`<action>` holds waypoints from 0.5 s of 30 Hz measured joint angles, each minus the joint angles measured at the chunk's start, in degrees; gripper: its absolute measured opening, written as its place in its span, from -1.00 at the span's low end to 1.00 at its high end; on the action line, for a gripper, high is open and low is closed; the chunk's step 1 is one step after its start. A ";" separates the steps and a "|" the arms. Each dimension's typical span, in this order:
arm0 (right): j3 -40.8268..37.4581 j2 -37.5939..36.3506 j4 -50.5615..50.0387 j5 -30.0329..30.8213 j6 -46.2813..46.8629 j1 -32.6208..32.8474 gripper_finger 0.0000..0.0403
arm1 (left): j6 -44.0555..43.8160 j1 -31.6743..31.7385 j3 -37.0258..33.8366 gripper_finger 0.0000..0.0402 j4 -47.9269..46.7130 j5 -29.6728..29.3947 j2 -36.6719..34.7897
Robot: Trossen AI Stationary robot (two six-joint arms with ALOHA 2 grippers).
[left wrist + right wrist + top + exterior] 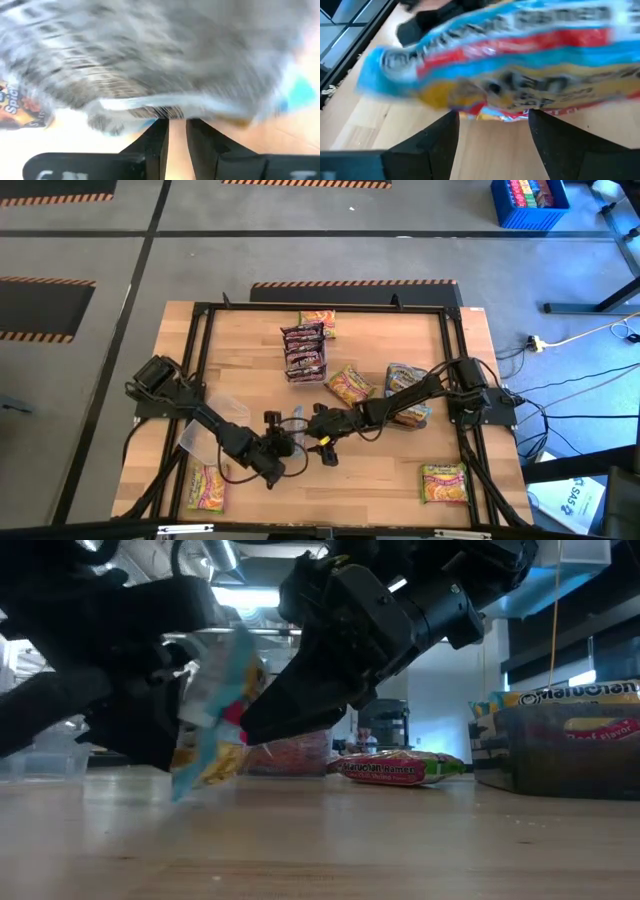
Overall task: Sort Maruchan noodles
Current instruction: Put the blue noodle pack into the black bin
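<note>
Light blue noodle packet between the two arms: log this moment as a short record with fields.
item: light blue noodle packet, lifted off the table
left pincer: shut on the packet's edge
right pincer: open, fingers either side of the packet, not gripping
place: near the table's middle, toward the front
sorted so far: maroon packets in a stack at the back
loose: yellow-green packet, front right; yellow-pink packet, front left

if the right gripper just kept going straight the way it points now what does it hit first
Most likely the light blue noodle packet that the left gripper is holding up. It fills the right wrist view just past the right gripper, whose fingers stand open. How near it is, is hard to judge.
</note>
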 joint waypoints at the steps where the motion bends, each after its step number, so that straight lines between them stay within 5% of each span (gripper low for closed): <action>1: 0.00 0.00 -0.02 0.24 0.00 0.00 0.20 | -0.09 -0.37 0.02 -0.70 0.02 0.04 0.00; 15: -0.02 0.09 -0.17 0.33 -0.37 0.00 0.20 | 0.07 -2.41 3.50 -0.25 -4.59 -0.05 -0.11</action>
